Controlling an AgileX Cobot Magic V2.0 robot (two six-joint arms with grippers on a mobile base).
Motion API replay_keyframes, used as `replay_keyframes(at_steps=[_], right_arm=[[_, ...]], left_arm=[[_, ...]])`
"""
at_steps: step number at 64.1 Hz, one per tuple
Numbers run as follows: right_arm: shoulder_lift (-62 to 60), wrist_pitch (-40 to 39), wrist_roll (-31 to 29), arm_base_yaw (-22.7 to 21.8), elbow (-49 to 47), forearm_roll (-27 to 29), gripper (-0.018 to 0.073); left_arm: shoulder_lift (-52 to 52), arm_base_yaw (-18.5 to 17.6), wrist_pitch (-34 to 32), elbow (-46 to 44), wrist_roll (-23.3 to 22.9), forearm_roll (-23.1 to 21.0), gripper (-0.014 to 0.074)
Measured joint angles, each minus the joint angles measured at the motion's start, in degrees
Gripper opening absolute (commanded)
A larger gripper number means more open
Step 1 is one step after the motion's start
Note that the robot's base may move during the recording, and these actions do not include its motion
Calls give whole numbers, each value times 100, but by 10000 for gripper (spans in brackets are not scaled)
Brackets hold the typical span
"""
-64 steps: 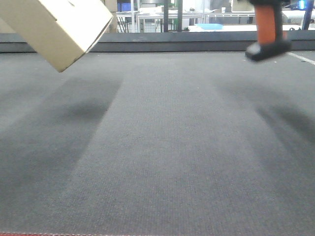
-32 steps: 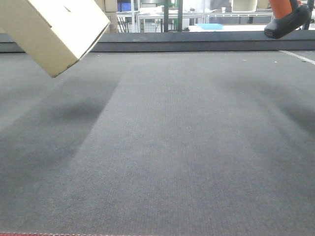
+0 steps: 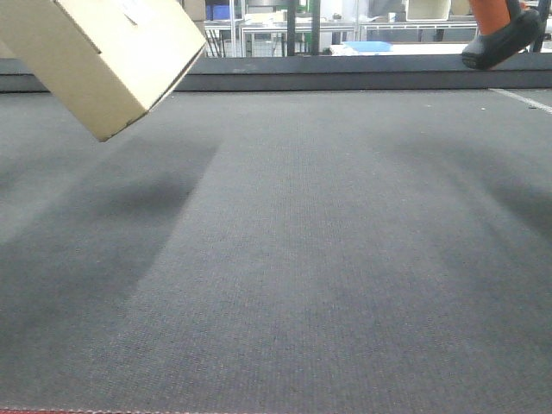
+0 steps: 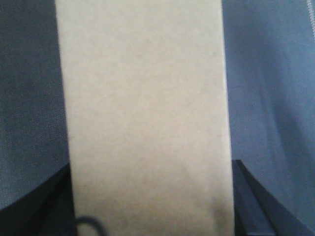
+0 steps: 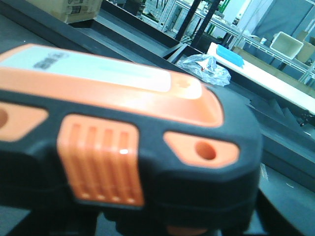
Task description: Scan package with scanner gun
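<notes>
The pistol-shaped scanner gun [image 3: 502, 41], with orange handle and flat black foot, now hangs higher and more tilted at the top right than one second ago. The plain tan cardboard package [image 3: 112, 60], raised at the top left, has shifted a little toward the middle. Both are off the grey textured bench [image 3: 293, 259] and well apart. The left end effector [image 4: 150, 206] pinches the package between its dark fingers [image 4: 47, 201]. The right end effector holds the scanner gun. Probably the aiming begins now.
</notes>
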Motion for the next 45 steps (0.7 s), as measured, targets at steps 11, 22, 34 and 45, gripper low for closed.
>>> replay_keyframes(at_steps=[11, 22, 34, 45], right_arm=[[0, -128, 0, 80, 0, 97, -154], [0, -296, 0, 179, -4, 132, -154], [0, -309, 0, 246, -4, 142, -154], [0, -309, 0, 246, -4, 146, -154]], left_arm=[[0, 0, 0, 0, 0, 22, -111], [0, -22, 0, 0, 0, 33, -111], [0, -43, 0, 0, 0, 44, -111], [0, -43, 0, 0, 0, 44, -111]])
